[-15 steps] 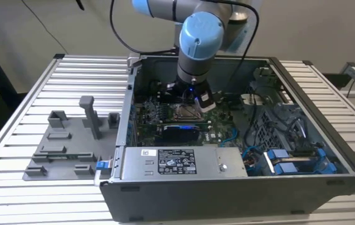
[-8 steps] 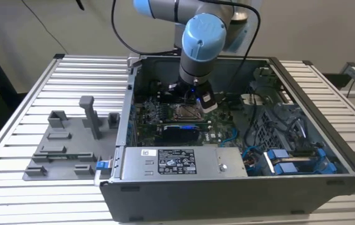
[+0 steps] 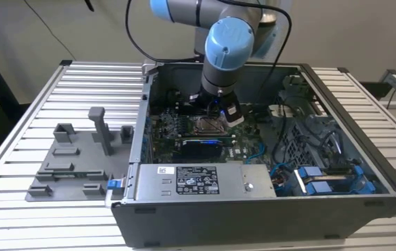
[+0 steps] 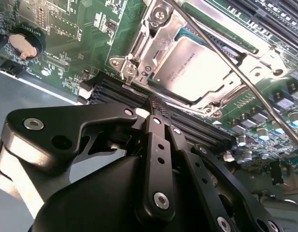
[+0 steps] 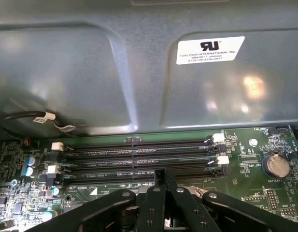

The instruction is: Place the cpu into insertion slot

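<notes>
Two wrist cameras split the scene between them. In the second wrist view the gripper [image 4: 156,103] has its fingers pressed together with nothing between them. Just beyond the tips, and apart from them, the cpu [image 4: 194,67] lies flat with its silvery-tan face up inside the metal frame of the insertion slot [image 4: 140,52]. A thin wire lever [image 4: 221,57] slants across above the chip.

In the first wrist view the closed fingertips [image 5: 160,178] point toward long memory slots [image 5: 139,157]. The grey case wall [image 5: 91,72] rises close beyond these, and a coin battery [image 5: 276,164] sits off to one side of the fingers.

The exterior view shows the arm [image 3: 229,44] reaching down into the open computer case [image 3: 253,219]. Its walls stand on every side of the fingers, leaving free room above only.
</notes>
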`<state>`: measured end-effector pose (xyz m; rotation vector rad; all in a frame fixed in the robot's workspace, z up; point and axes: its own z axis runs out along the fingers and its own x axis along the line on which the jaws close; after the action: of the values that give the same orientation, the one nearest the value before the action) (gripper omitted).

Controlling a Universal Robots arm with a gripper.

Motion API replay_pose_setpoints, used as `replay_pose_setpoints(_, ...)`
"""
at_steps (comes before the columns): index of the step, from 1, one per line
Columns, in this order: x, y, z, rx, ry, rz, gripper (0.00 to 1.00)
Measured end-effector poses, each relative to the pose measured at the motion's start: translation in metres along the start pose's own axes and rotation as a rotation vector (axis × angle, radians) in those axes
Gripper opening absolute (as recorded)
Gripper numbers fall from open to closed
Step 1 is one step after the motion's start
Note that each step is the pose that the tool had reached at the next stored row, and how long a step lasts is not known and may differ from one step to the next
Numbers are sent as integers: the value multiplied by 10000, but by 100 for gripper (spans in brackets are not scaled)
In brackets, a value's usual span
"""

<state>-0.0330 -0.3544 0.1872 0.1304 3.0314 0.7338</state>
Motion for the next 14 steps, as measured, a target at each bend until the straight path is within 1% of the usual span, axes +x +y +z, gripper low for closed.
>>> replay_pose_setpoints(8, -16, -10, 16, -50, 5, 1, 11)
replay_pose_setpoints(10, -16, -9, 14, -52, 20, 10, 11)
replay_pose_setpoints(11, -16, -9, 13, -71, 25, 11, 11)
replay_pose_setpoints(12, -17, -10, 10, -108, 28, 12, 11)
replay_pose_setpoints(14, -17, -7, -5, -146, 32, 16, 11)
